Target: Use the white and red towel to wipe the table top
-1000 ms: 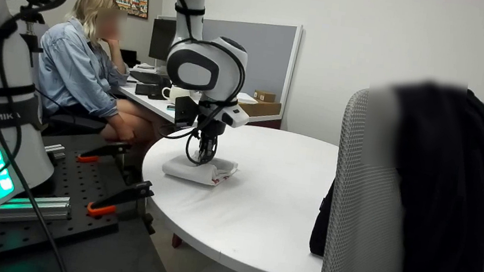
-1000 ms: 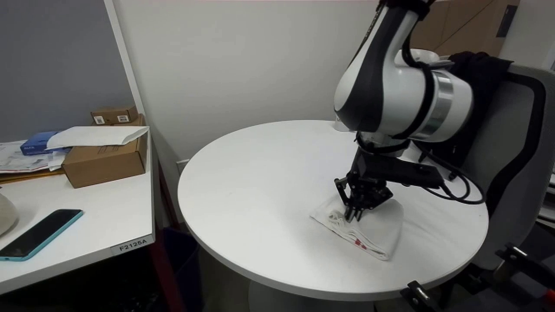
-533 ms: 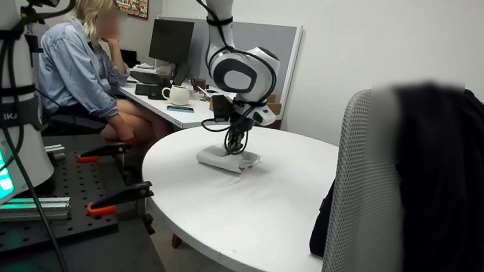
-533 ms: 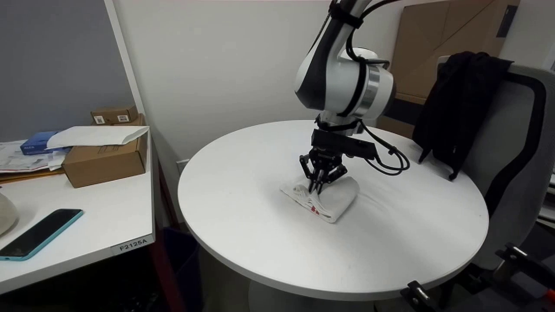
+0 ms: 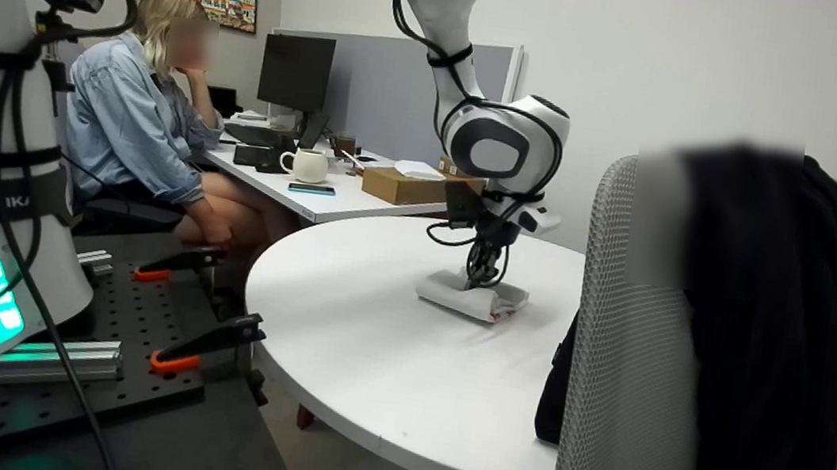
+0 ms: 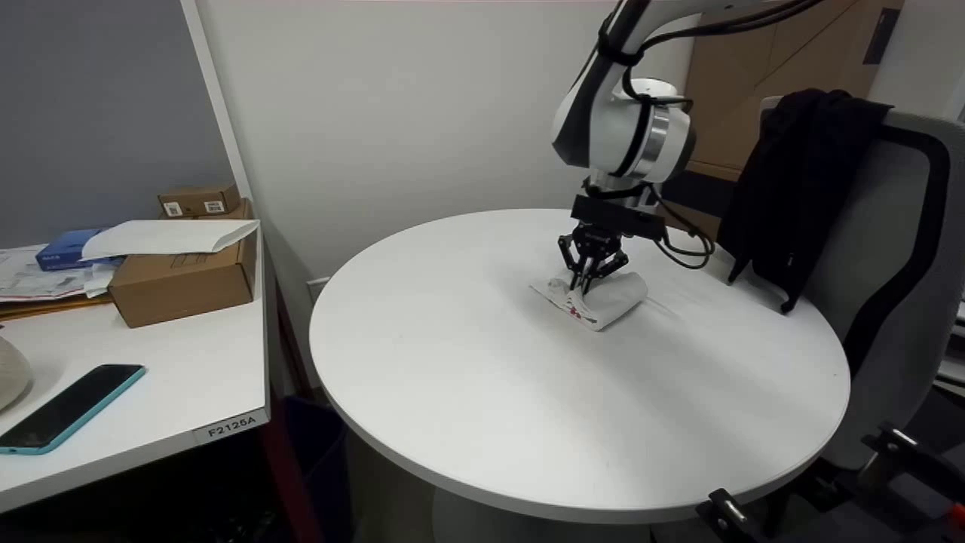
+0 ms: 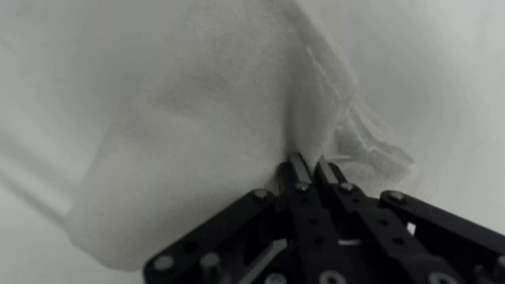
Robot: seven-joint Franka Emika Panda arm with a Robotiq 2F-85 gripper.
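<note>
The white towel with red marks lies folded on the round white table. It also shows in an exterior view, on the part of the table towards the wall. My gripper points down and is shut on a bunched fold of the towel. In the wrist view the towel spreads flat to the left of the gripper, and a ridge of cloth rises between the fingertips. The towel's underside is hidden; it appears to rest on the table top.
A grey mesh chair with a dark jacket stands at the table's edge. A side desk holds cardboard boxes and a phone. A person sits by that desk. Black clamps stand on the robot's mount.
My gripper has dragged the towel across the table, rightward in one exterior picture, and up, left, then slightly right in another. The grip on the towel stays shut.
</note>
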